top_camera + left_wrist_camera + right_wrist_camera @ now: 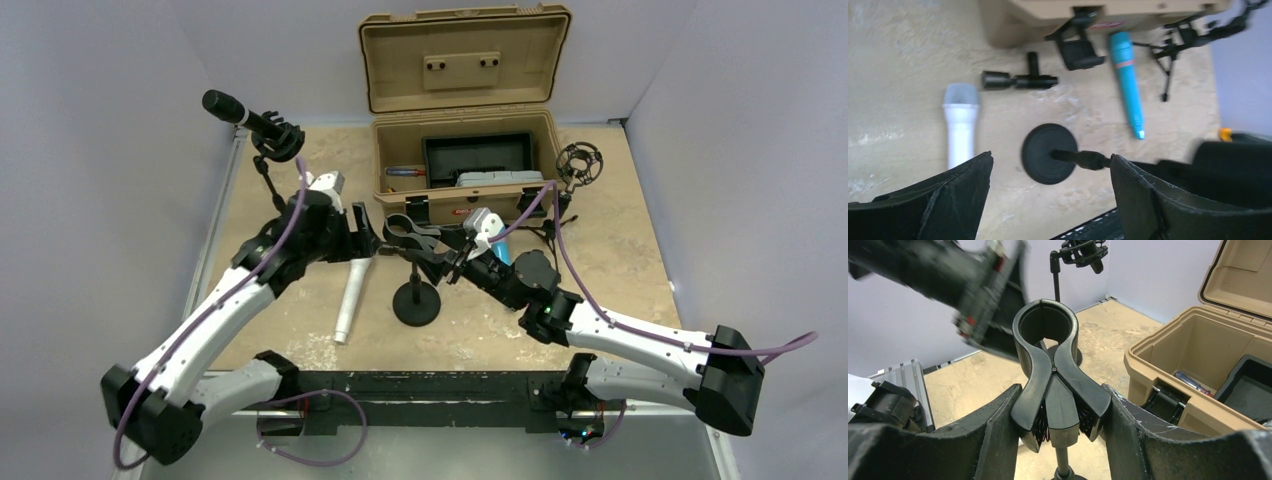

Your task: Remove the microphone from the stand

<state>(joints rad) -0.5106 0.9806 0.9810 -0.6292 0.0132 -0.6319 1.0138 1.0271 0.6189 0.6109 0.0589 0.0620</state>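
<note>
The black stand has a round base [417,302] and a spring clip [404,231] on top. In the right wrist view the clip's ring [1045,325] is empty. My right gripper [447,262] is shut on the clip's two handles [1062,390], one finger on each side. A white microphone [352,298] lies flat on the table left of the base, and shows in the left wrist view [960,122]. My left gripper [367,243] is open and empty, hovering above the base [1049,152] and the microphone.
A black microphone [238,110] sits in a shock-mount stand at the far left. An open tan case [465,165] stands at the back. An empty shock-mount tripod [578,166] stands right of it. A teal microphone [1128,82] and a black adapter [1018,80] lie near the case.
</note>
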